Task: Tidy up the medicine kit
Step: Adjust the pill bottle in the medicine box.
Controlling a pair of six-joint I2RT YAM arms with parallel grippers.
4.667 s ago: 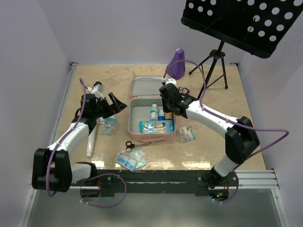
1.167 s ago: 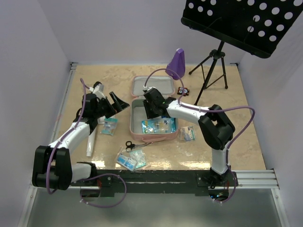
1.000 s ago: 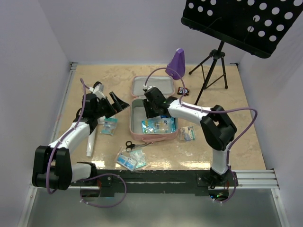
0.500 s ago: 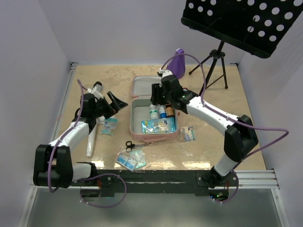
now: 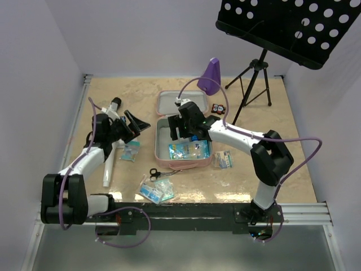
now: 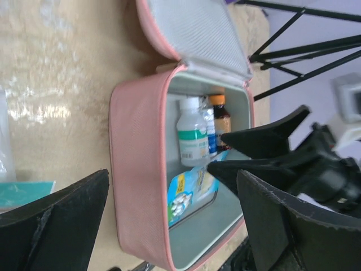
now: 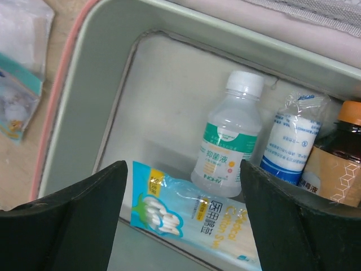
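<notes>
plainly agape, right claw [image 7: 183, 180] and left claw [image 6: 172, 183]; in medicine kit [image 6: 138, 169], packet [image 7: 192, 217] lettered perhaps 'cotton swab'

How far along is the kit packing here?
Partway. Done: a white-capped bottle, a blue-and-white pack, a brown bottle and a cotton swab pack sit in the open medicine kit. In hand: nothing; the right gripper hangs open over them, the left gripper open off to the kit's side. Left: scissors, a white tube, a teal packet, the front packets and a packet right of the kit lie outside it.
</notes>
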